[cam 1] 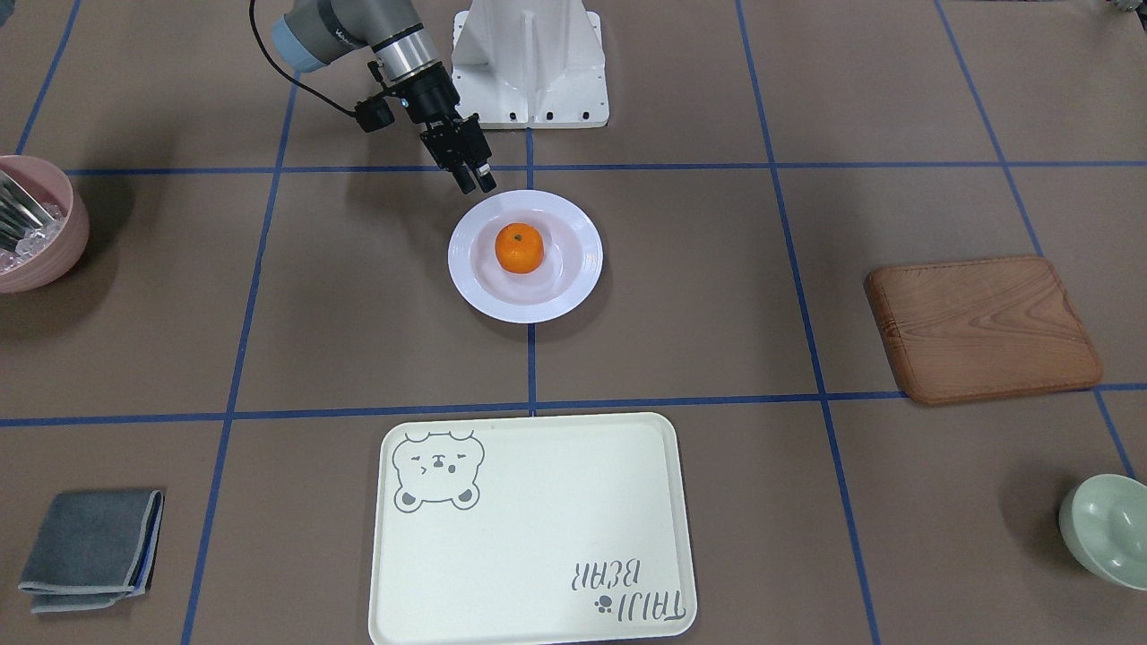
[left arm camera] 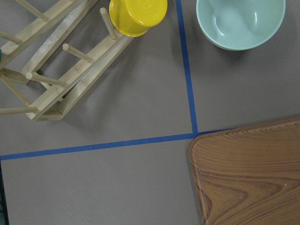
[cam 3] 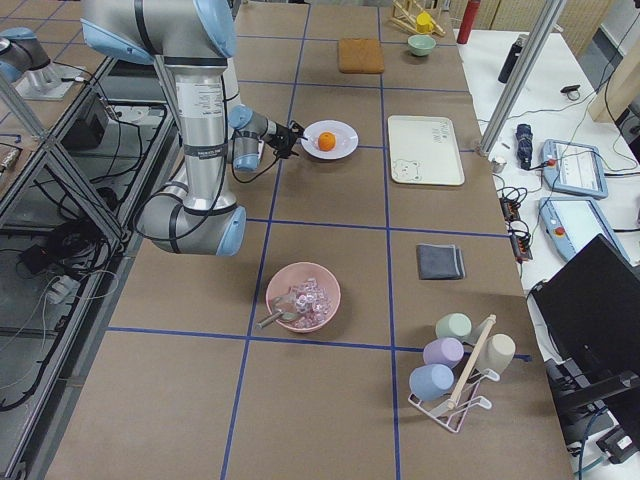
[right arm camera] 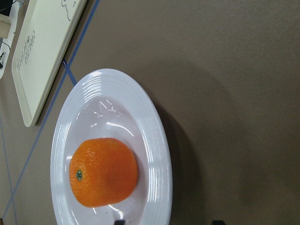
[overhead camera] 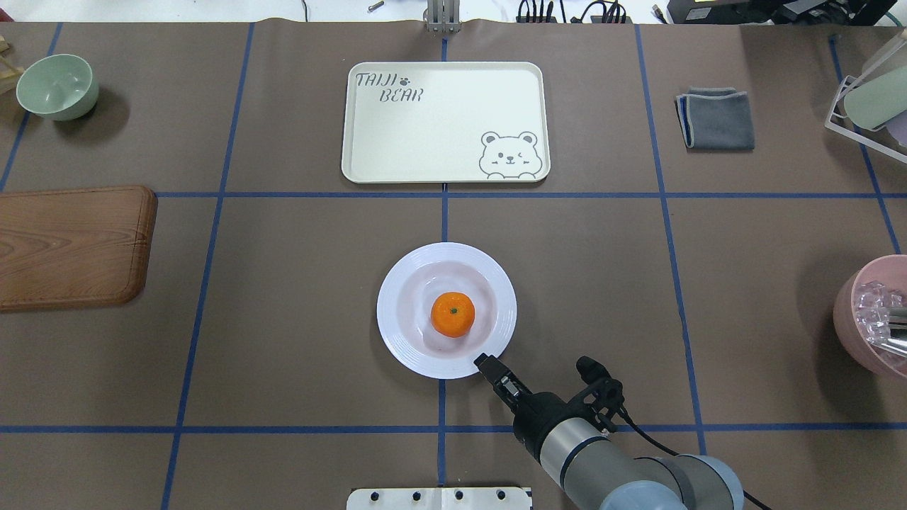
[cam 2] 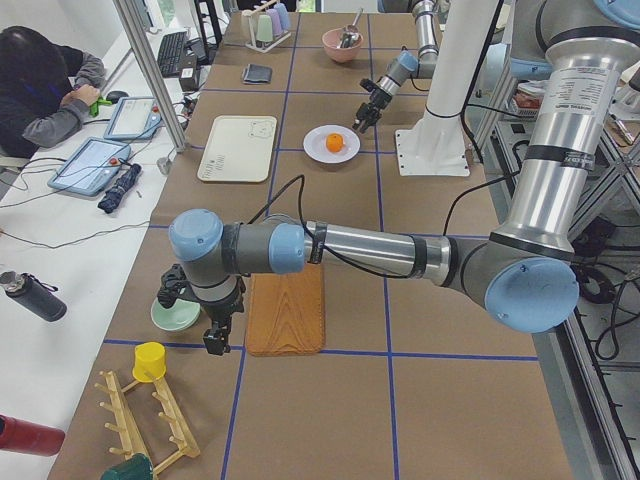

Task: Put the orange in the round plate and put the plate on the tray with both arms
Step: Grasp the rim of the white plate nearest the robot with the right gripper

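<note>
Jaws are being closed on the right gripper (overhead camera: 486, 363) at the plate (overhead camera: 393, 312) rim; the orange (overhead camera: 453, 314) is probably being endangered by any tilted lift.

orange (overhead camera: 453, 314) in plate (overhead camera: 391, 312), tray (overhead camera: 439, 134) beyond

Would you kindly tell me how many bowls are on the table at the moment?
2. A pale green bowl sits at the robot's left end, beyond the wooden board. A pink bowl holding clear ice-like pieces sits at its right end. None appears hidden.
</note>
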Controlling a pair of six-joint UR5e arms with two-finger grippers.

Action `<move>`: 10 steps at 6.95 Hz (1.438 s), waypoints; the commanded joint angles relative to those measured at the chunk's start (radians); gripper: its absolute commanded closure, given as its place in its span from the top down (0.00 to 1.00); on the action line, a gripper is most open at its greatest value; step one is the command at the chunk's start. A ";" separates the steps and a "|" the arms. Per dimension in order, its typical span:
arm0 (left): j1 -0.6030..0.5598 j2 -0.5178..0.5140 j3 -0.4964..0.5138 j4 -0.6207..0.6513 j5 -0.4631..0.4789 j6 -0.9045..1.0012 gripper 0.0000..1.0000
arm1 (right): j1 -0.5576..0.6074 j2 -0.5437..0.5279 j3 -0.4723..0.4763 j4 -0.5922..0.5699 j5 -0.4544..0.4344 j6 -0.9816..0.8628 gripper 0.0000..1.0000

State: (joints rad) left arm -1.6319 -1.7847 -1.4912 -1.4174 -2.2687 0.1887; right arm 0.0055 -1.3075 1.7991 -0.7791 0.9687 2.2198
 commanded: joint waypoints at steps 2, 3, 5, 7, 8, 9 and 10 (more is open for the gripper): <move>0.000 0.004 -0.001 0.000 0.000 0.000 0.98 | 0.042 0.011 -0.027 -0.003 0.005 0.001 0.45; 0.000 0.005 -0.004 0.000 0.000 0.001 0.98 | 0.060 0.037 -0.056 -0.003 0.008 0.003 0.40; 0.001 0.005 -0.004 0.000 0.000 0.001 0.98 | 0.091 0.131 -0.160 0.000 0.012 0.003 0.36; 0.001 0.005 -0.004 0.000 0.000 0.001 0.98 | 0.088 0.129 -0.158 0.008 0.010 0.004 0.00; 0.001 0.005 -0.004 0.000 0.000 0.001 0.98 | 0.088 0.129 -0.143 0.011 0.007 0.007 0.00; 0.000 0.005 -0.004 0.000 0.000 0.000 0.98 | 0.090 0.128 -0.103 0.011 -0.011 0.036 0.00; 0.000 0.005 -0.004 0.001 0.000 -0.005 0.98 | 0.090 0.131 -0.069 0.011 -0.054 0.040 0.00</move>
State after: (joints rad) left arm -1.6314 -1.7795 -1.4956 -1.4171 -2.2688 0.1881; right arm 0.0946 -1.1786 1.6897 -0.7692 0.9535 2.2472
